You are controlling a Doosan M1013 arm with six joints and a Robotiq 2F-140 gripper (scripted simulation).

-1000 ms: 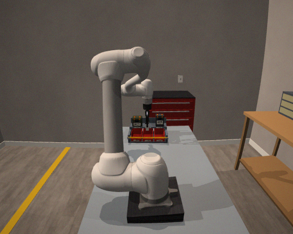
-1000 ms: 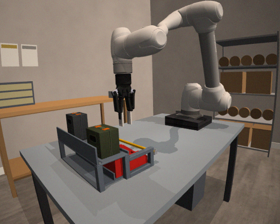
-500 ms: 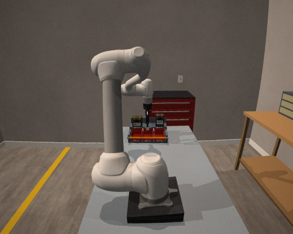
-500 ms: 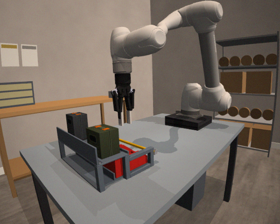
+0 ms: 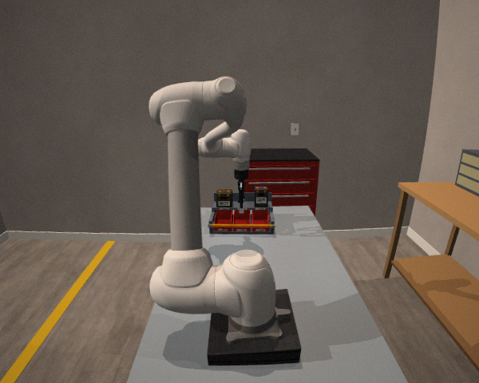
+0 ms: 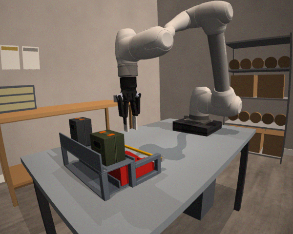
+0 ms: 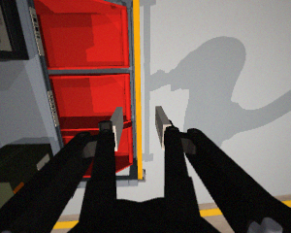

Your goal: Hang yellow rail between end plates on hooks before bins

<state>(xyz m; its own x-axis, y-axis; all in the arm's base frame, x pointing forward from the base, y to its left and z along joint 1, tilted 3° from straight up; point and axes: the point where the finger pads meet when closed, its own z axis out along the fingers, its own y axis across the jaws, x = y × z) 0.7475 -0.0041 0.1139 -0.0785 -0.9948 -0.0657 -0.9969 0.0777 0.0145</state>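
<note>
Yellow rail (image 7: 136, 87) hung before red bins (image 7: 87, 41), claw (image 7: 138, 127) released and empty high above; could still be riding an unseen end plate, then slipping off.

No text, number or brand could be read anywhere. The 2 wall sheets (image 6: 20, 57) carried only colored header bars. The boxes (image 5: 223, 199) on the rack showed pale label patches too small to read. Strips along the bins (image 7: 39, 34) held marks too blurred to read.
</note>
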